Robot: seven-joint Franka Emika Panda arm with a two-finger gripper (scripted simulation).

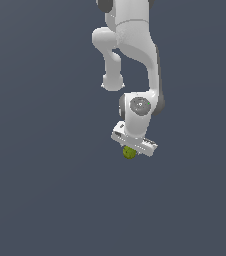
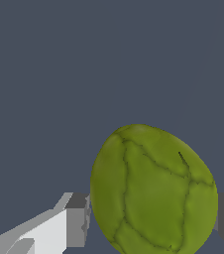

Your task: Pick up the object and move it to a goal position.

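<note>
The object [image 1: 129,153] is a small olive-green, bumpy, roundish lump. In the exterior view it sits just under the white gripper [image 1: 130,149], in the middle of the picture. In the wrist view the object [image 2: 153,191] fills the space between the two fingertips [image 2: 77,218], one on each side, and both pads appear to touch it. The gripper [image 2: 152,221] is shut on the object. I cannot tell whether the object rests on the floor or hangs above it.
The white arm [image 1: 135,55] reaches down from the top of the exterior view. A plain dark grey-blue surface [image 1: 45,175] lies all around, with nothing else on it in view.
</note>
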